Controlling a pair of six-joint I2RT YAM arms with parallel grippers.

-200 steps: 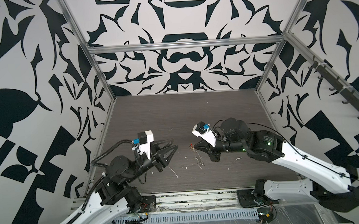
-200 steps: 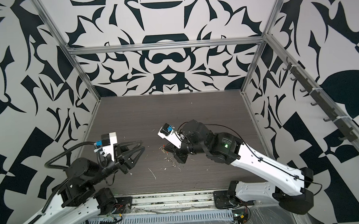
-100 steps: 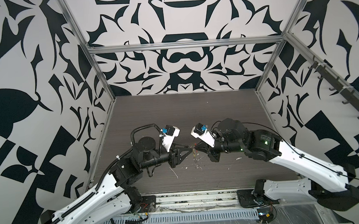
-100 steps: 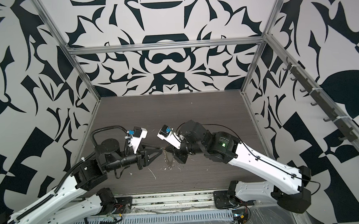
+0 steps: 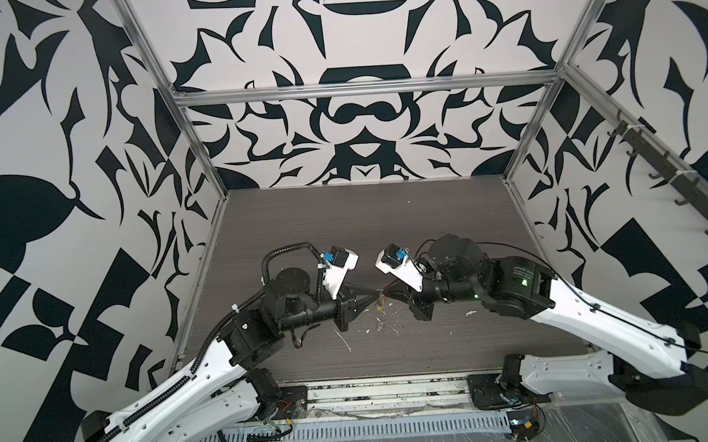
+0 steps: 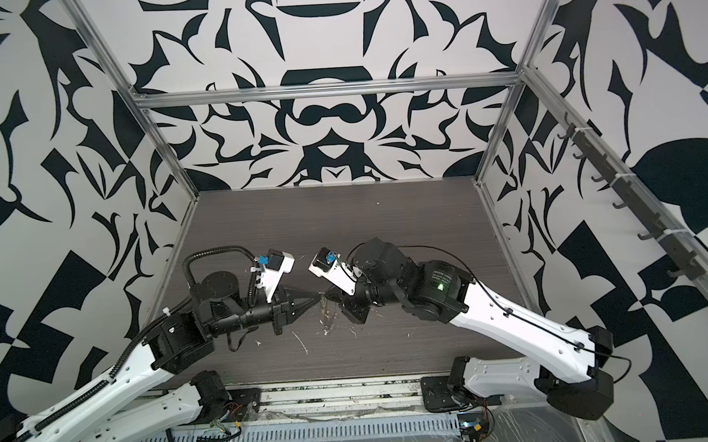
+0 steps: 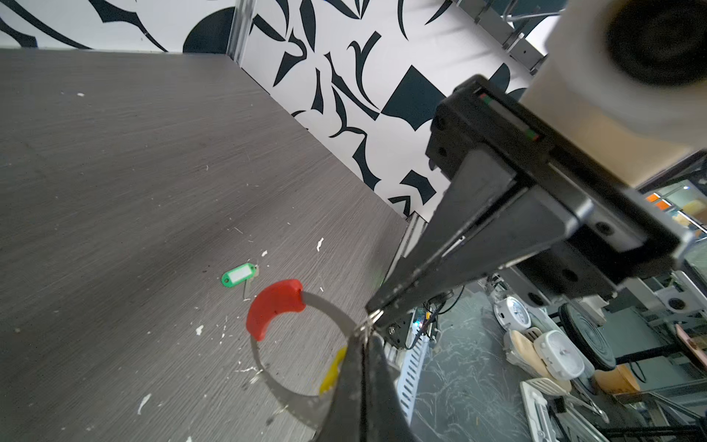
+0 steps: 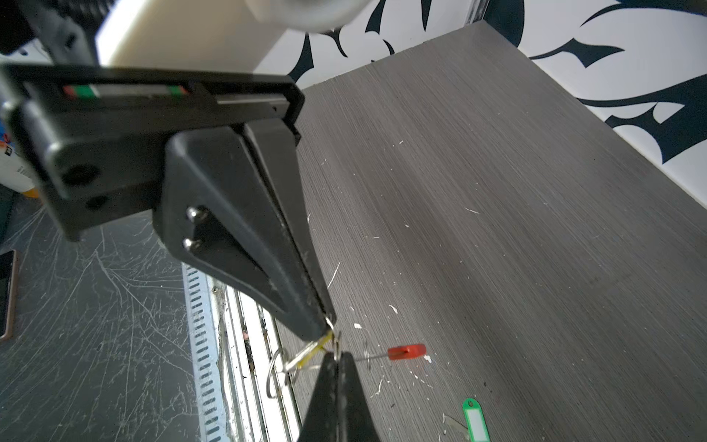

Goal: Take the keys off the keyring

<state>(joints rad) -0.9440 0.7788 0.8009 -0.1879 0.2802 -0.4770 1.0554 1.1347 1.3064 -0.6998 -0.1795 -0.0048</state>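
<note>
Both grippers meet tip to tip above the table's front middle. My right gripper is shut on the thin grey keyring, whose red section hangs clear of the table. My left gripper is shut on the small ring at the top of the yellow-tagged key, right against the right gripper's tip. The yellow tag dangles below the tips, partly hidden by my left finger. The green-tagged key lies loose on the table, off the keyring. In a top view the left gripper and right gripper nearly touch.
The dark wood-grain table carries white scratches and flecks near the front. A slotted cable duct and metal rails run along the front edge. Patterned walls with aluminium posts close in the left, right and back.
The left arm swung in from the left to the right gripper's tip, and its jaws closed there. The right gripper stayed shut, holding the keyring up in place.
</note>
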